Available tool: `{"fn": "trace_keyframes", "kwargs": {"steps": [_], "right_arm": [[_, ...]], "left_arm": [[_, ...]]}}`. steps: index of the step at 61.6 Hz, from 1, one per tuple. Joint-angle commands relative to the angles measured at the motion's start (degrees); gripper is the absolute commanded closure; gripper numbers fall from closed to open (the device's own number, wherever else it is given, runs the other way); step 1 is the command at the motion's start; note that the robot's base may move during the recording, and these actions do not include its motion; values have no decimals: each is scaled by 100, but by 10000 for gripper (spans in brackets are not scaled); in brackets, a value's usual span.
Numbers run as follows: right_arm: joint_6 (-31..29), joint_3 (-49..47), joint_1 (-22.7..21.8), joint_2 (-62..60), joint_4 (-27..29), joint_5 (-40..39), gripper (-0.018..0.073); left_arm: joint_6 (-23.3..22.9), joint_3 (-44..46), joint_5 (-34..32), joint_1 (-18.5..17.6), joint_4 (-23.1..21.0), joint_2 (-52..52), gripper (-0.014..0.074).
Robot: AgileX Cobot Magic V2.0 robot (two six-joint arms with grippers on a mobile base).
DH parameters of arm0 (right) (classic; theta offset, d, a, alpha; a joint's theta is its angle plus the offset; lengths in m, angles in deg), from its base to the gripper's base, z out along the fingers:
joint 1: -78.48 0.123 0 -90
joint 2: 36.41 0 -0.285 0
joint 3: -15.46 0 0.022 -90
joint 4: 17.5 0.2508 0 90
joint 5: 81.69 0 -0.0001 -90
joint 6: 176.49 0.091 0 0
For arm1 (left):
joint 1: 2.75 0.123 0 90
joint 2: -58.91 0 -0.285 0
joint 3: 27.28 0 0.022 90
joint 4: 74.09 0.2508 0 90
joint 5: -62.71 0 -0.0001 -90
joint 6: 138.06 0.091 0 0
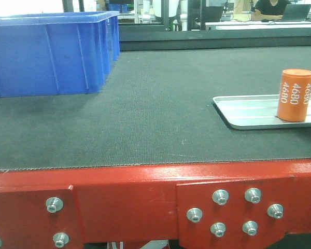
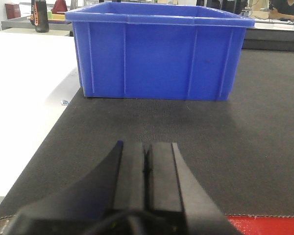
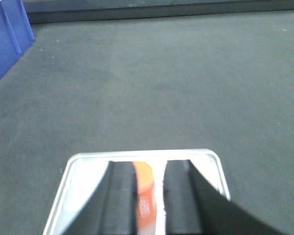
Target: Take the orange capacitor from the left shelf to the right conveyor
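One orange capacitor (image 1: 295,95), white "4680" lettering, upright in one silver tray (image 1: 249,111) at right; one blue bin (image 1: 52,52) upper left. Left gripper (image 2: 147,169) closed, empty; right gripper (image 3: 151,196) parted, empty, clear of the capacitor.

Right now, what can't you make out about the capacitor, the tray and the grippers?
- Orange capacitor: right wrist view, blurred, base hidden by the right gripper fingers.
- Silver tray: front view, right end cut by the frame edge.
- Blue bin: inside hidden by its walls.
- Left gripper: shut, empty.
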Motion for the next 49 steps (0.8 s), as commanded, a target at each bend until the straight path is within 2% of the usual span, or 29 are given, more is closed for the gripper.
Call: {"fn": "trace_keyframes", "kwargs": {"steps": [1, 8, 18, 49], "right_arm": [[26, -156, 9, -738, -9, 392, 419], [26, -156, 9, -1407, -9, 1118, 501], [20, -156, 9, -2096, -9, 1721, 500], [6, -156, 9, -2261, -9, 1780, 500]], "left_arm": [[-9, 29, -520, -26, -10, 64, 723], [-9, 29, -520, -26, -10, 64, 723], [-9, 29, -520, -26, -10, 64, 723], [-9, 29, -520, -26, -10, 64, 723]]}}
